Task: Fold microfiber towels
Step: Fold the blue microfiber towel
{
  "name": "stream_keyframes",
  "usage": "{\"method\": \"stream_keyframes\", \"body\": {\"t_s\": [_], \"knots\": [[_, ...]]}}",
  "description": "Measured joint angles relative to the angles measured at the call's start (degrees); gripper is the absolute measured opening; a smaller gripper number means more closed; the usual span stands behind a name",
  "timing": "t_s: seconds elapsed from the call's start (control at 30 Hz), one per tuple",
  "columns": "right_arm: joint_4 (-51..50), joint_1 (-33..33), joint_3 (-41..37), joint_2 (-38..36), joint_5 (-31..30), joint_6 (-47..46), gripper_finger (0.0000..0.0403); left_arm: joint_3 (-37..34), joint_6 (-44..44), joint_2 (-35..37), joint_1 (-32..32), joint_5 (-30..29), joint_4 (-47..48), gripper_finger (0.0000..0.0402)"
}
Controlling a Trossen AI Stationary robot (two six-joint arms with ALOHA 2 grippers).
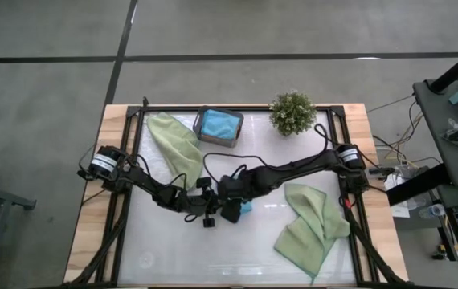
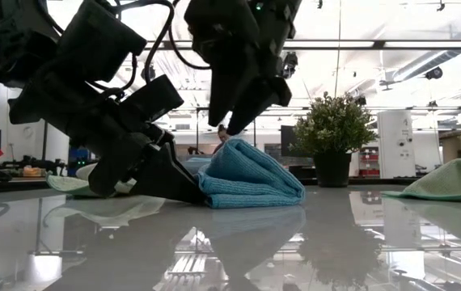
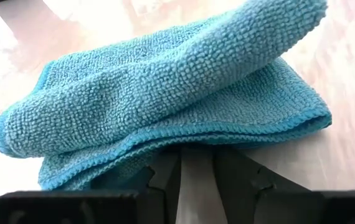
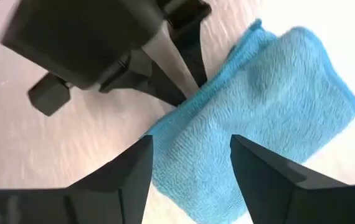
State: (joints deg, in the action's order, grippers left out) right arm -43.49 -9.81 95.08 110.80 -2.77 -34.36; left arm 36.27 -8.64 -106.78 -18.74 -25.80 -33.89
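Teal towel [image 2: 251,178] folded into thick bundle, mid-table. Left gripper [image 3: 196,171] low at its hem, fingers narrowly parted, edge layers pinched between. Right gripper [image 4: 190,165] above bundle, jaws spread, nothing held. Keep hem pinned flat; lift right straight up to avoid snagging top layer. Then align corners.

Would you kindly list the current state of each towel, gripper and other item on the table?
Teal towel at centre: folded, lying on the table.
Left gripper: shut on that towel's edge.
Right gripper: open, above the towel.
Second teal towel: folded, in the grey tray.
Two green towels: unfolded, rumpled.
Potted plant: upright.
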Motion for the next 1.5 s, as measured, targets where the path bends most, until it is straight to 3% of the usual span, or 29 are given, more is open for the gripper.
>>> {"method": "stream_keyframes", "body": {"t_s": [0.23, 0.53, 0.67, 0.9, 1.5], "knots": [[0.66, -1.66, -2.69, 0.38, -4.98, -4.8, 0.0203, 0.0, -0.07, 0.0, -0.02, 0.02, 0.0, 0.0081], [3.7, -1.96, -3.21, 3.37, -4.78, -5.15, 0.0193, -0.02, -0.06, 0.0, -0.02, 0.04, -0.04, 0.0081], [4.91, -1.94, -3.23, 3.75, -4.79, -4.93, 0.0146, -0.02, -0.05, 0.0, -0.04, 0.03, -0.02, 0.0081], [7.37, -1.92, -3.22, 3.92, -4.8, -2.27, 0.0021, -0.02, -0.04, 0.0, -0.04, 0.04, -0.04, 0.0081], [8.88, -1.9, -2.16, 3.62, -3.63, -1.75, 0.0009, -0.02, -0.06, 0.0, -0.04, 0.07, -0.02, 0.0081]]}}
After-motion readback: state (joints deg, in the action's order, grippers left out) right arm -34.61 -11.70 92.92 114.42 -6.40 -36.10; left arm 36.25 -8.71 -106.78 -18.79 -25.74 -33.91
